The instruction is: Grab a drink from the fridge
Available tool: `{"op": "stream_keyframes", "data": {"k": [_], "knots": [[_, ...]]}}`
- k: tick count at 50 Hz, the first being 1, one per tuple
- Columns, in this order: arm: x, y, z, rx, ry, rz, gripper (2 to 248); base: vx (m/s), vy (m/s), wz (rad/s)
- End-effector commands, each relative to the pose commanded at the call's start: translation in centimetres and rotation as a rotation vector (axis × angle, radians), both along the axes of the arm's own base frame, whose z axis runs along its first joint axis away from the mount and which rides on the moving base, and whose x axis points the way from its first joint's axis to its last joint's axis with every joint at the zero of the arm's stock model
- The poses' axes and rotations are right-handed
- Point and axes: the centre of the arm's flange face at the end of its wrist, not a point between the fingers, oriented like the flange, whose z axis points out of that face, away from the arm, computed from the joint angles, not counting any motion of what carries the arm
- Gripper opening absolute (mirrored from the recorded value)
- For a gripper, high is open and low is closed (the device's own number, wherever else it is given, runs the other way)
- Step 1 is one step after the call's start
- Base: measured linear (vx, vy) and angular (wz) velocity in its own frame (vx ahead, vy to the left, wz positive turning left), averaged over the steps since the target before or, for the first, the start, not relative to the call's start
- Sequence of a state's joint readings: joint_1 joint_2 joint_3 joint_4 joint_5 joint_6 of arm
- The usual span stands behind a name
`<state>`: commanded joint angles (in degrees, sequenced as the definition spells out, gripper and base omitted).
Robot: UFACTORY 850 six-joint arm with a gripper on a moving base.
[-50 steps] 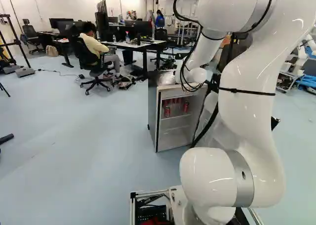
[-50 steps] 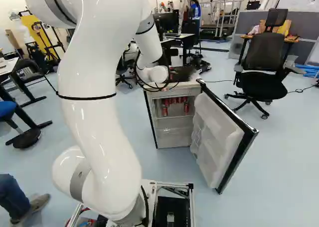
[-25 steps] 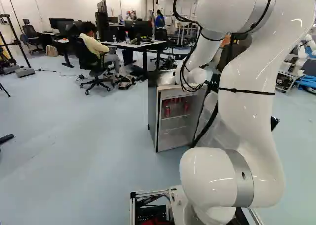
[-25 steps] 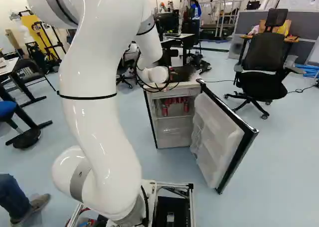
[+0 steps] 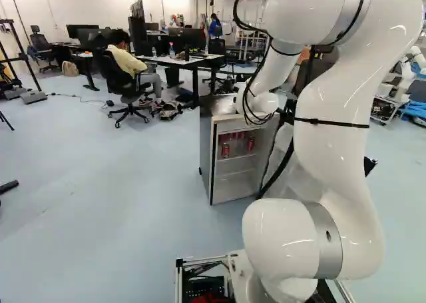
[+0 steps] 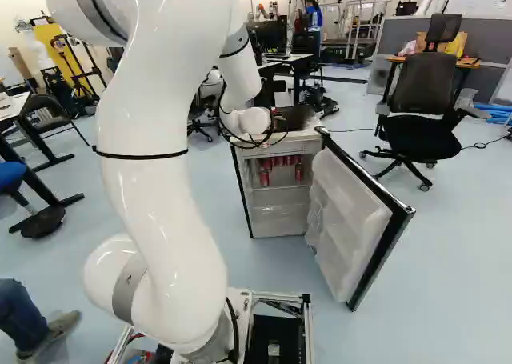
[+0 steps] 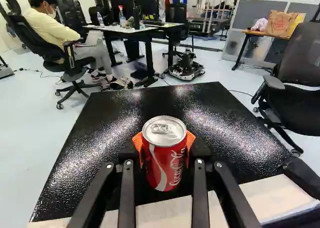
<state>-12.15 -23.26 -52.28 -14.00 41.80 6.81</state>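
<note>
A red can (image 7: 164,153) with a silver lid stands upright between the two fingers of my gripper (image 7: 164,147) in the wrist view. Orange pads press on it from both sides, so the gripper is shut on it. Behind and below the can lies the black top of the fridge (image 7: 125,102); whether they touch I cannot tell. In the base views the white wrist hides the can and the fingers. The small fridge (image 5: 208,160) has its door (image 6: 350,224) swung wide open, and several red cans (image 6: 266,176) stand on its upper shelf.
Beyond the fridge are a desk (image 7: 135,30), a seated person and a wheeled device (image 7: 186,67) on the floor. An office chair (image 6: 420,108) stands past the open door. Someone's leg and shoe show at the left of the right base view. Another robot (image 5: 405,76) stands far right.
The upper part of my arm has shifted very slightly to the right in the right base view. The base, fridge and door have stayed put.
</note>
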Motion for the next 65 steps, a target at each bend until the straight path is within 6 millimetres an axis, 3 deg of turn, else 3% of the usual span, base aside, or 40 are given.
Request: {"op": "stream_keyframes", "data": {"k": [4, 5, 10, 11, 15, 16, 20, 21, 25, 26, 40, 65], "knots": [[0.0, 0.0, 0.0, 0.0, 0.0, 0.0, 100, 0.0, 0.0, 0.0], [0.0, 0.0, 0.0, 0.0, 0.0, 0.0, 124, 0.0, 0.0, 0.0], [0.0, 0.0, 0.0, 0.0, 0.0, 0.0, 124, 0.0, 0.0, 0.0], [0.0, 0.0, 0.0, 0.0, 0.0, 0.0, 158, 0.0, 0.0, 0.0], [0.0, 0.0, 0.0, 0.0, 0.0, 0.0, 158, 0.0, 0.0, 0.0], [0.0, 0.0, 0.0, 0.0, 0.0, 0.0, 194, 0.0, 0.0, 0.0], [0.0, 0.0, 0.0, 0.0, 0.0, 0.0, 194, 0.0, 0.0, 0.0], [0.0, 0.0, 0.0, 0.0, 0.0, 0.0, 231, 0.0, 0.0, 0.0], [-0.1, 0.0, 0.0, 0.0, 0.0, 0.0, 231, 0.0, 0.0, 0.0], [-0.1, 0.0, 0.0, 0.0, 0.001, 0.0, 247, 0.0, 0.0, 0.0], [-1.8, 0.3, 0.2, 0.002, 0.01, -0.002, 247, 0.0, 0.0, 0.0], [-6.7, 0.2, 0.6, 0.007, 0.031, -0.023, 247, 0.0, 0.0, 0.0]]}}
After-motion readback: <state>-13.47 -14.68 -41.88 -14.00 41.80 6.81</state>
